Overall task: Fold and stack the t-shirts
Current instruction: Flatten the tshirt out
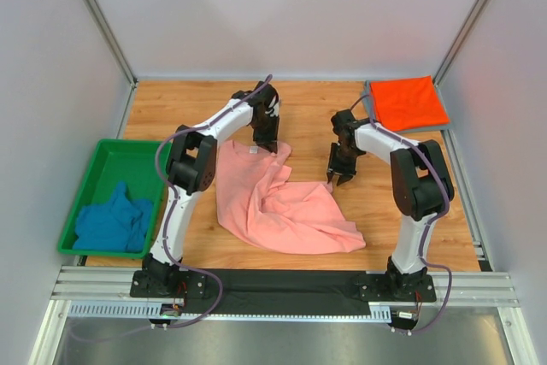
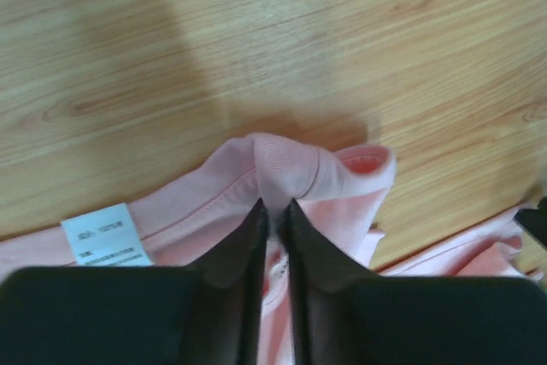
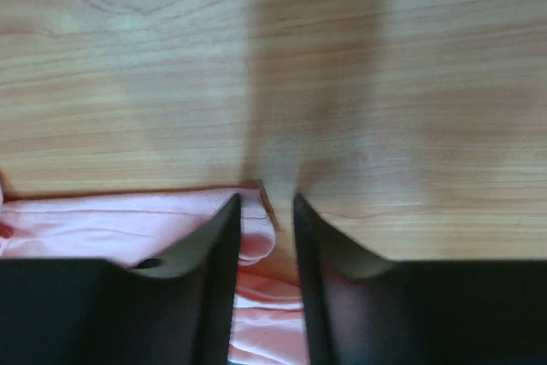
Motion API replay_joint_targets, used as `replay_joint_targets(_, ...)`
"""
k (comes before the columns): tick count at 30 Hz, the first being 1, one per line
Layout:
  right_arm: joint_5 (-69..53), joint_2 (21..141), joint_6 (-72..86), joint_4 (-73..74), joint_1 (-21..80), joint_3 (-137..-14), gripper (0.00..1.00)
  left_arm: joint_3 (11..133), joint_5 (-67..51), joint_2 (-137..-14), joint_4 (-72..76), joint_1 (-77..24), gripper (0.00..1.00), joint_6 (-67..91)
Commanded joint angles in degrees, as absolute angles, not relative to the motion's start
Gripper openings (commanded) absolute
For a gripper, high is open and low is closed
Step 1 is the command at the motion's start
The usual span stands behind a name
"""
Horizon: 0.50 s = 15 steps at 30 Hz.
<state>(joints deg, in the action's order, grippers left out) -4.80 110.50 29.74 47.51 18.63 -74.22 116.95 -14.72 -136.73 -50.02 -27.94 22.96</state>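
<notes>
My left gripper pinches the collar fold of the salmon-pink t-shirt. My right gripper stands narrow around an edge corner (gripped or not, I cannot tell). Both work its far edge, I judge, to pull the crumpled shirt flat mid-table.

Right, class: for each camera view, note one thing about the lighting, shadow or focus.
Top external: evenly lit and sharp. Left wrist: left pincer dark and blurred, the label on the salmon-pink t-shirt unreadable. Right wrist: broad soft shadow across the table, right pincer out of focus.
</notes>
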Motion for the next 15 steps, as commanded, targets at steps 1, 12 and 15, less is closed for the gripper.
replay_joint_targets(1,-2.9,111.71,29.79,42.46,18.81,-72.34,0.27,118.47,-15.03,-136.32,-48.6,-28.3,0.15,24.87)
replay_joint_targets(12,9.65,101.45,28.83,61.06,15.74,-82.79,0.0,113.42,-2.47,-115.69,-60.65,-23.56,0.0,31.11)
replay_joint_targets(15,13.08,97.57,28.83,65.37,13.89,-82.44,0.0,107.95,-0.09,-107.77,-60.64,-22.06,0.0,31.29)
